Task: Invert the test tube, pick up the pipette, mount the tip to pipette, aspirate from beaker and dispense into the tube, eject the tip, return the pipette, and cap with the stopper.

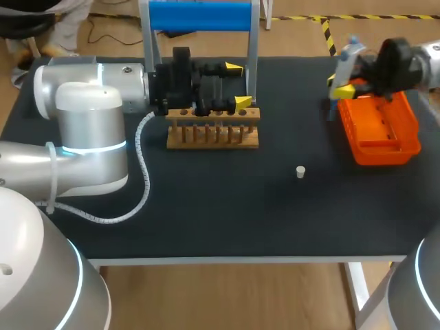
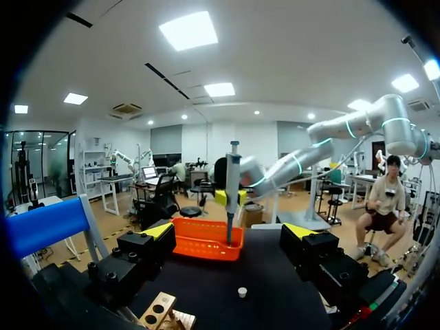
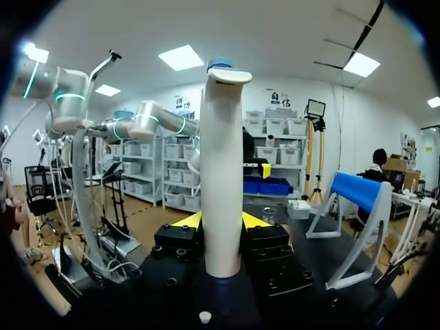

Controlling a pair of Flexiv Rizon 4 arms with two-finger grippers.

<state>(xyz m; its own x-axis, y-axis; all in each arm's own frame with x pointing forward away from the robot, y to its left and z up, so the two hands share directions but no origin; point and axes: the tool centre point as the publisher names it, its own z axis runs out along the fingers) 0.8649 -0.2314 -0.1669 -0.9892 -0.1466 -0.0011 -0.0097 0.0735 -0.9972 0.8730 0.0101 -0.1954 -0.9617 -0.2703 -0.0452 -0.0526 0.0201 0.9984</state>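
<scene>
Head view shows our right claw (image 1: 342,86) clenched on the pipette (image 1: 351,53), upright over the orange tray (image 1: 385,148), likely so it can be handed to our left claw. Our left claw (image 1: 238,84) hangs released over the wooden rack (image 1: 213,135); the stopper (image 1: 300,172) lies on the table (image 1: 206,206).

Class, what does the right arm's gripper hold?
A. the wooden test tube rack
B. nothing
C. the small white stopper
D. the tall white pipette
D: the right gripper is shut on the tall white pipette, by the orange plastic basket.
</scene>
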